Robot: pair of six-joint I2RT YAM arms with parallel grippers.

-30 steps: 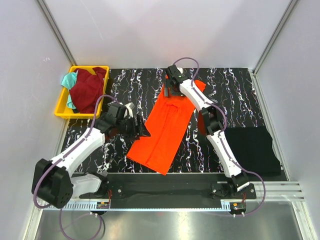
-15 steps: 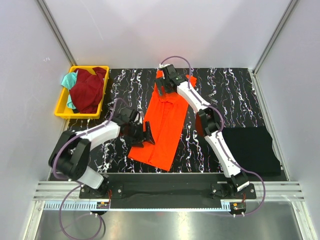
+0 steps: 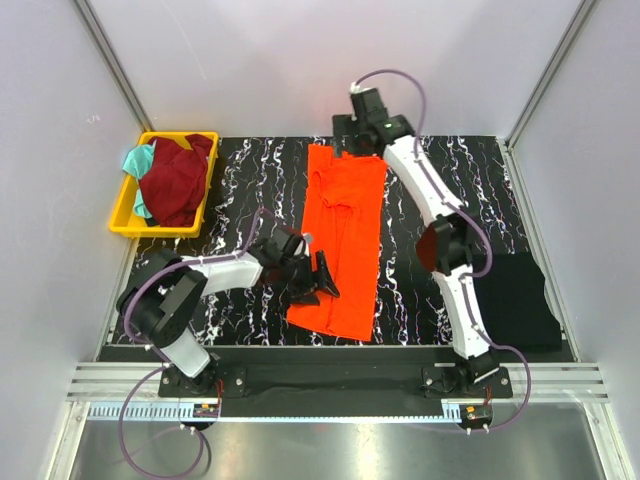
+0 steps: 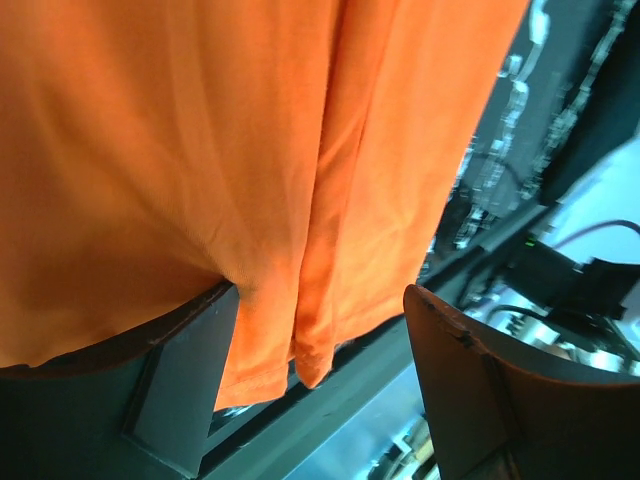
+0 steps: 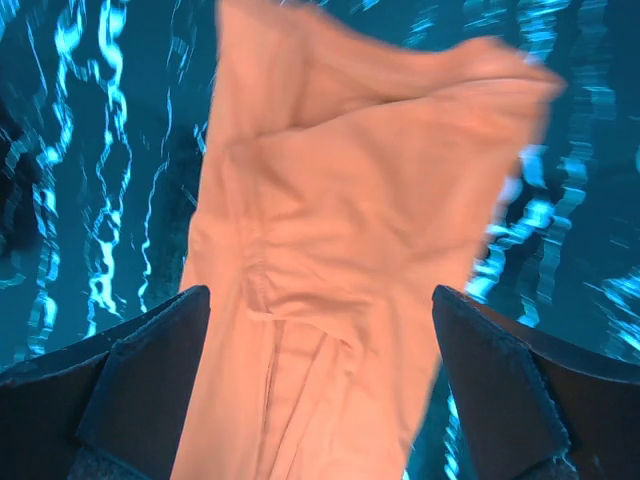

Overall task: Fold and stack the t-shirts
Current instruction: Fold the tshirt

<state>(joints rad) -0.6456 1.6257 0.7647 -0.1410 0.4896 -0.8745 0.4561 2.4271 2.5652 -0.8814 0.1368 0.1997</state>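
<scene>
The orange t-shirt (image 3: 342,240) lies as a lengthwise-folded strip from 12 to 6 o'clock, the left gripper (image 3: 320,281) wide-jawed at its 7 o'clock hem and the right gripper (image 3: 348,143) fully spread above its 12 o'clock collar, neither gripping, the left dragging the hem end to the right to straighten the strip and the right lifting away.

The overhead view was bright and evenly lit. Diffuse light from above left no hard shadows, only a pale sheen on the metal sheet (image 3: 320,450) along the bottom of the frame, and the focus was sharp except for motion blur on the right gripper and forearm. The left wrist view was dimmer and soft: the orange t-shirt (image 4: 200,150) was too close to be in focus, and there was blown-out glare at lower right. The right wrist view carried a strong blue-green cast over the table (image 5: 70,130), washed the shirt to pale salmon, and smeared the cloth's upper right edge.
</scene>
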